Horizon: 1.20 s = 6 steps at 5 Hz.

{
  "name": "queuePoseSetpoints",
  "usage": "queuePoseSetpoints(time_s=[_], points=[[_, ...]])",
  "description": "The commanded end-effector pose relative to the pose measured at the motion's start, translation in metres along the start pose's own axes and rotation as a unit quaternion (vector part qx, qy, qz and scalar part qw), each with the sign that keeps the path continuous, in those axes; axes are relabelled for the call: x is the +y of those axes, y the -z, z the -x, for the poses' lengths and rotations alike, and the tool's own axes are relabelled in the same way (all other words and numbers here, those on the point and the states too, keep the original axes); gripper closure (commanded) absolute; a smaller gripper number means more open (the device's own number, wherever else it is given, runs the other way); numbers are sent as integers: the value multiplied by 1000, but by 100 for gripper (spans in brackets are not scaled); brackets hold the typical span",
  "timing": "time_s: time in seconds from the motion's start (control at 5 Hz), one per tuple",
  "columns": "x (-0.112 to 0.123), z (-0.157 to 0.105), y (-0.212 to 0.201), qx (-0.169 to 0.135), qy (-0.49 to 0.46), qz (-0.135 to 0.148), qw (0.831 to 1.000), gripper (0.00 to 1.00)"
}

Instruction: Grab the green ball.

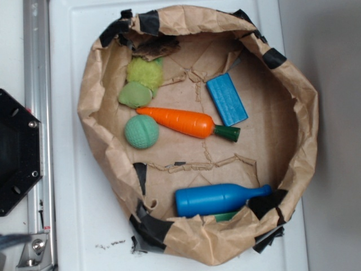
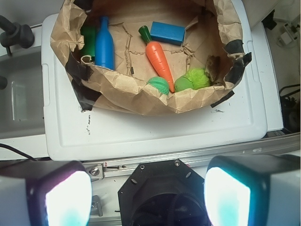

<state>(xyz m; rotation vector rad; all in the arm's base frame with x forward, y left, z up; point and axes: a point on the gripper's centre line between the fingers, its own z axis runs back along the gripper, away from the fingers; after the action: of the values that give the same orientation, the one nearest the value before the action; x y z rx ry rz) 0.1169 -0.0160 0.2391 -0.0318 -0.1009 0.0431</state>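
Beside the carrot [image 1: 181, 122], the green ball [image 1: 141, 132], round, axis-less; fingers [image 2: 63, 200] spread apart.

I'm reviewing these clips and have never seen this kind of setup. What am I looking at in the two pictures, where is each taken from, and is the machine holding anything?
This is a small robot arm with a two-fingered gripper. The exterior view looks straight down on a white surface holding a brown paper nest. The wrist view comes from a camera on the arm itself; the two large blurred blocks at its bottom are the gripper's fingers, spread apart with nothing between them.

Inside the nest lie the green ball, an orange carrot, a blue block, a blue bottle, a pale green lump and a yellow-green tuft. The gripper is well back from the nest and holds nothing.
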Motion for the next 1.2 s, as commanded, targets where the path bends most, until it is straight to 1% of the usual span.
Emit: queuePoseSetpoints(time_s=[0.0,0.2,0.4,0.6,0.8,1.0], points=[[0,0,0,0,0,0,1000,0],[-1,-36,18,-9,-28,-9,1000,0],[1,-61,41,-17,-44,-21,999,0],[14,-85,68,-15,-74,-35,997,0],[31,-97,103,18,-89,-47,995,0],[33,-98,135,40,-93,-52,994,0]])
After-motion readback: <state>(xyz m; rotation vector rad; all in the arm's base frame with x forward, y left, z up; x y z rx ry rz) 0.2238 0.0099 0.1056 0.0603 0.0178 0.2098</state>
